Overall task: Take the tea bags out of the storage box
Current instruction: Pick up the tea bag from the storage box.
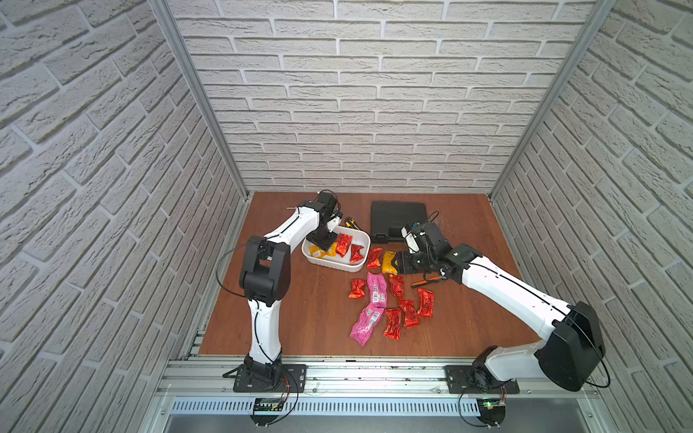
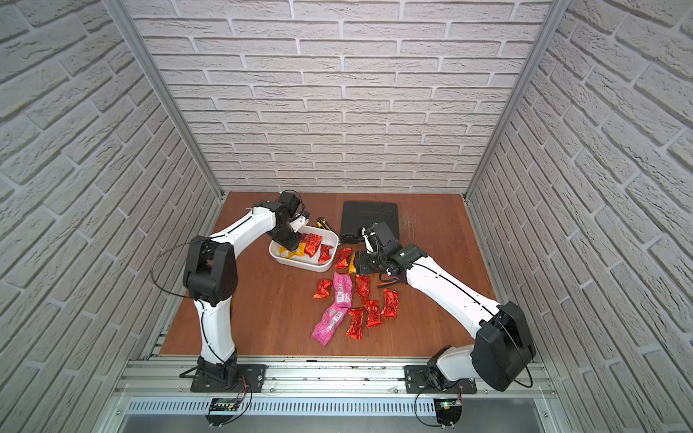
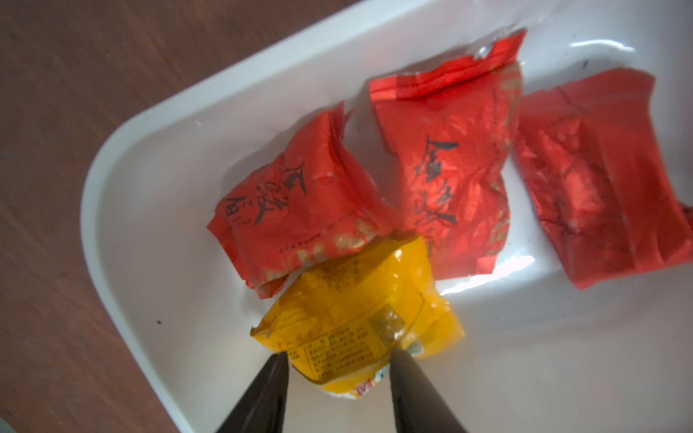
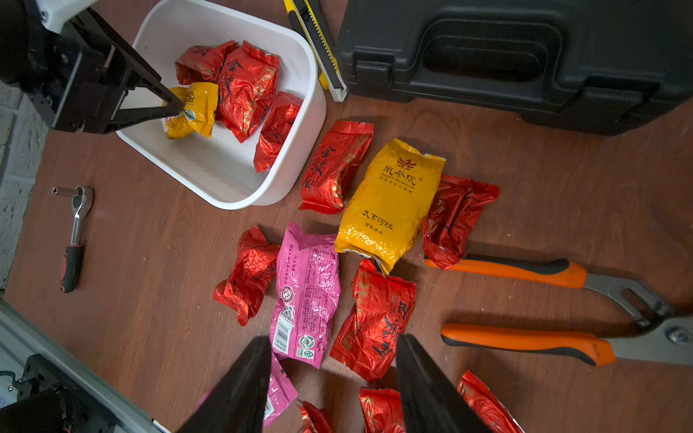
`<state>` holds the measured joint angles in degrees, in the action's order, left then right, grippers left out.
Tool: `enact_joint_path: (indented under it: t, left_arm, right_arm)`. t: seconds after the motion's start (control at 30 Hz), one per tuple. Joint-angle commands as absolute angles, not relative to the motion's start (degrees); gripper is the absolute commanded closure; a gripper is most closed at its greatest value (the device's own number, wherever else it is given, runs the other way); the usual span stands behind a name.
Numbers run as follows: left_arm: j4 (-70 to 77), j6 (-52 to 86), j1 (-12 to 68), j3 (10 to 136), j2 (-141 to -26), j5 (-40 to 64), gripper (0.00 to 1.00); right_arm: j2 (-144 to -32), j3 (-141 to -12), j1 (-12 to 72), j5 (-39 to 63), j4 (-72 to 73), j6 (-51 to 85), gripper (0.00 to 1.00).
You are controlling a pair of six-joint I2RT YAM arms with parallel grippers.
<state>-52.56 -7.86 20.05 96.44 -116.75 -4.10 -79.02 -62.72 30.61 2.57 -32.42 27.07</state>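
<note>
Left tool (image 3: 339,354) is down inside the storage box (image 3: 150,225), part open over the yellow tea bag (image 3: 356,315), one finger on either side of it. Three red tea bags (image 3: 450,168) lie next to it on the box floor. My right tool (image 4: 333,339) hangs released above the counter (image 4: 150,262), with nothing between its fingers. Other tea bags (image 4: 307,285) lie scattered on the counter beside the box.

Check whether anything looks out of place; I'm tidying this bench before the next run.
Tools lie among the tea bags: orange-handled pliers, one handle against a red sachet; a utility knife beside the storage box; a ratchet.
</note>
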Motion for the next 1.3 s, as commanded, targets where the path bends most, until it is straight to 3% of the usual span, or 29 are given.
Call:
enact_joint_path:
  t: [0.0,0.27,0.57,0.67,0.9,1.27]
  left_arm:
    - [-55.3,-8.3,20.4,97.8,-117.8,-1.0,0.47]
    - [-55.8,-9.3,20.4,97.4,-118.5,-1.7,0.4]
    - [-52.9,-9.8,21.1,98.4,-121.7,-6.3,0.63]
    - [-53.0,-10.2,21.8,98.4,-121.1,-7.9,0.78]
    - [-51.8,-11.0,22.8,96.9,-117.2,-11.1,1.0]
    - [-49.8,-4.5,23.6,94.2,-106.7,-8.6,1.0]
  right_arm:
    - [-76.3,-61.4,30.1,1.8,-31.6,27.6,0.41]
    - [-74.5,-59.6,30.1,1.7,-31.1,28.6,0.41]
    - [-73.4,-59.6,30.1,1.6,-31.8,28.6,0.42]
    - [-72.6,-59.5,30.1,1.2,-32.1,28.7,0.42]
    - [-72.0,-59.4,30.0,0.9,-32.0,28.5,0.42]
    - [-72.4,-59.4,30.0,4.6,-29.8,28.9,0.42]
